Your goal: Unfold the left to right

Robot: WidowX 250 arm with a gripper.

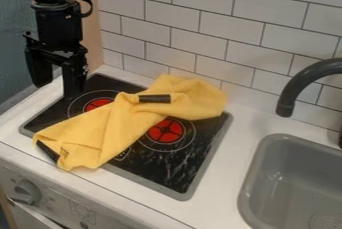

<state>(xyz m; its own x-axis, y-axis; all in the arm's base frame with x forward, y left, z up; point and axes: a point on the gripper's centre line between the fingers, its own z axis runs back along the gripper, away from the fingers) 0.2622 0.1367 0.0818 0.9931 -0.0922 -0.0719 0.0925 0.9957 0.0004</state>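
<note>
Here hangs my pincer [57,90], 2 fingers well apart, gripping nothing, near the yellow cloth [120,128], bunched across the stovetop [175,165]!

White bench [227,165], black hob [194,150] on it, grey rim, red rings [165,130] showing. Yellow cloth [100,135] lies bunched diagonally across hob, front-left end over the front rim onto bench, far end past the back rim. Dark strip [155,98] across cloth's upper part. Grey sink [294,173] set into bench, right of hob.
</note>
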